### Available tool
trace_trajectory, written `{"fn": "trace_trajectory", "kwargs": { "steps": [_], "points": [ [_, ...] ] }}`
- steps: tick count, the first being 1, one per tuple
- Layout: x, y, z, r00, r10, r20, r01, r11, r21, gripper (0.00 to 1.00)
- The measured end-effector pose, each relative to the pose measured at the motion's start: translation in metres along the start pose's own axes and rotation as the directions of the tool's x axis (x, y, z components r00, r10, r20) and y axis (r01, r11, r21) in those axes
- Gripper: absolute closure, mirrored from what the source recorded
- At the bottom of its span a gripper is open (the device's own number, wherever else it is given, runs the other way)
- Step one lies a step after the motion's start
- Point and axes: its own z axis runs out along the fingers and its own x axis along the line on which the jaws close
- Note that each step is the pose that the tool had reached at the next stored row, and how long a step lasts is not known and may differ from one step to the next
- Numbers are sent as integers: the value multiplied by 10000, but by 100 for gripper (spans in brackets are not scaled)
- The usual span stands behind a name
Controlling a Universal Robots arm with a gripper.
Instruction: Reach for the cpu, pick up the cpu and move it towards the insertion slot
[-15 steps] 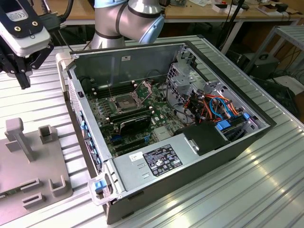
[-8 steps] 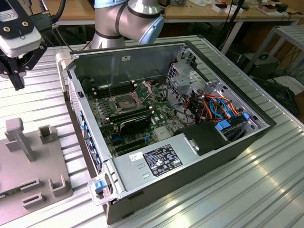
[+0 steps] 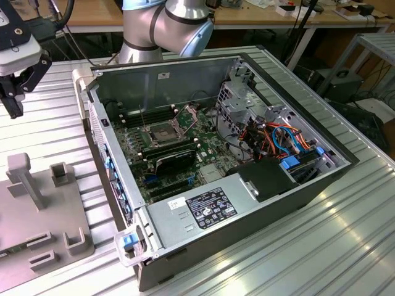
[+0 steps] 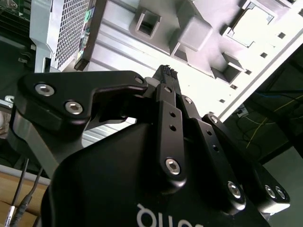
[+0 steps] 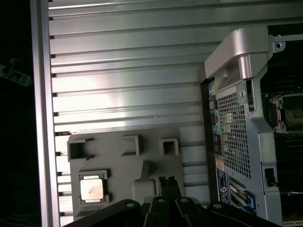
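Observation:
The cpu [image 5: 91, 190], a pale tan-gold square chip, lies flat in a pocket of the grey fixture plate [image 5: 118, 175] beside the computer case. My gripper [image 5: 167, 180] hovers high over that plate, off to one side of the chip, with its black fingers closed together and nothing between them. In the exterior view the gripper [image 3: 13, 110] hangs at the far left above the ribbed table. The insertion slot [image 3: 159, 132], a silvery-framed socket with a dark centre, sits on the motherboard inside the open case, and the first wrist view catches the insertion slot [image 5: 289, 112] at its edge.
The open computer case [image 3: 259, 203] fills the middle of the ribbed metal table [image 3: 345, 246], with a drive cage and cables on the exterior view's right. The grey fixture plate [image 3: 37, 213] carries upright posts and blocks. The perforated case wall [image 5: 232, 123] stands between plate and socket.

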Motion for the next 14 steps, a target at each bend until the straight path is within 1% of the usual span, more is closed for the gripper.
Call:
{"fn": "trace_trajectory", "kwargs": {
  "steps": [6,12,14],
  "points": [
    [75,-6,-2,10000,0,1,0,10000,0,89],
    [178,-17,-5,10000,0,0,0,10000,0,89],
    [255,-38,-7,10000,1,0,-1,10000,0,89]
  ]
}}
